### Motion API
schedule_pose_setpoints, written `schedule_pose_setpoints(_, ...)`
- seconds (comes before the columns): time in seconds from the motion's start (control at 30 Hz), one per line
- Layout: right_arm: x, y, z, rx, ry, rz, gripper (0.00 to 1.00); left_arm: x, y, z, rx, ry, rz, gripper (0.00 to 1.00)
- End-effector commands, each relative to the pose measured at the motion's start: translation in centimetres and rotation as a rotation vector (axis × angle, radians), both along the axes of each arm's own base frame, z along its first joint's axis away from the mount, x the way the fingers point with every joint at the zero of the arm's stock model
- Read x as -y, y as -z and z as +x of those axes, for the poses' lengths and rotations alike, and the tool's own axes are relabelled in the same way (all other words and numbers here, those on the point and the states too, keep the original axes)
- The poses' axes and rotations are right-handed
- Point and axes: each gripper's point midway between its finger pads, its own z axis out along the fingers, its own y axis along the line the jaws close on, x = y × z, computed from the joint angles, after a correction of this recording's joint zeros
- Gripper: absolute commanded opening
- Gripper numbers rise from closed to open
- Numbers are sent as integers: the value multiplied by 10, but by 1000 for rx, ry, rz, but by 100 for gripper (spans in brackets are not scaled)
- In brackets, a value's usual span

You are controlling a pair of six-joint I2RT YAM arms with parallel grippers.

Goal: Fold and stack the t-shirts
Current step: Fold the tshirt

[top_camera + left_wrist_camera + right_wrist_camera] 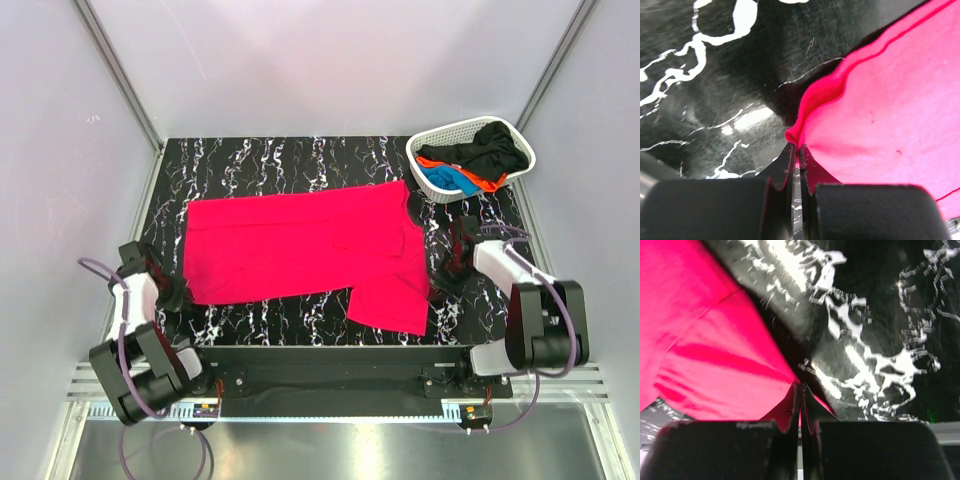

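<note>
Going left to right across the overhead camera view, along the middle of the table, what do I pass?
left claw → pinkish-red t-shirt → right claw

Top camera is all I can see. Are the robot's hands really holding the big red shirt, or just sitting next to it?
Observer: Really holding. The left wrist camera shows the left hand pinched shut on the edge of the pinkish-red t-shirt.
Child: And the other hand?
Observer: The right wrist camera shows the right hand shut on an edge of the same shirt, with red cloth on both sides of its tips.
Child: Is the cloth flat where the left hand grabs it?
Observer: No. It bunches into a small raised fold right at the fingertips.
</note>
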Motion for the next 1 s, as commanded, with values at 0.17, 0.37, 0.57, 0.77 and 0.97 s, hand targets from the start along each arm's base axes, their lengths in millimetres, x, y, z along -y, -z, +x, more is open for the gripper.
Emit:
schedule_pose_setpoints(0.17, -5, -31, -6, 70, 24, 35, 0, -4, -14, -15, -11, -38, 45, 0)
schedule_pose_setpoints(0.37, -8, -52, -5, 137, -3, 47, 0, -6, -24, -12, 3, 24, 61, 0)
schedule_pose_setpoints(0.57, 1, -74, 37, 261, -48, -21, 0, -12, -34, 11, 53, 84, 68, 0)
schedule_pose_setpoints(0.77, 0, -93, 96, 329, -67, -52, 0, -29, -52, 47, 99, 104, 96, 0)
schedule_pose_setpoints(0.97, 4, -101, 154, 356, -63, -94, 0, -31, -55, 91, 97, 174, 100, 0)
